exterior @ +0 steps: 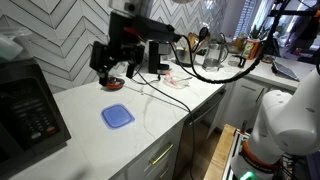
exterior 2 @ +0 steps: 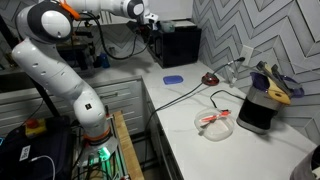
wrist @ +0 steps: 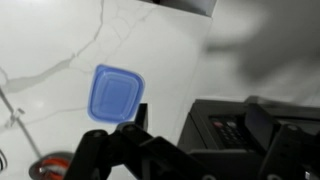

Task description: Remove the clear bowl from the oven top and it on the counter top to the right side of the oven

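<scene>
The black oven [exterior: 30, 110] stands at the end of the white counter top [exterior: 150, 105]; it also shows in the other exterior view [exterior 2: 180, 45] and in the wrist view [wrist: 235, 125] with its keypad. A faint pale shape on the oven top at the frame edge [exterior: 8, 46] may be the clear bowl; I cannot tell. My gripper [exterior: 113, 65] hangs open and empty above the counter beside the oven, high near the oven's front [exterior 2: 150, 20]. In the wrist view its fingers [wrist: 195, 150] spread wide, with the oven's corner below them.
A flat blue square lid [exterior: 117, 116] lies on the counter near the oven, also in the wrist view [wrist: 115, 95]. A small red dish [exterior 2: 209, 78] sits behind it. A clear round container with red-and-white contents [exterior 2: 215, 122], loose cables [exterior 2: 190, 95] and a black appliance [exterior 2: 258, 108] lie farther along.
</scene>
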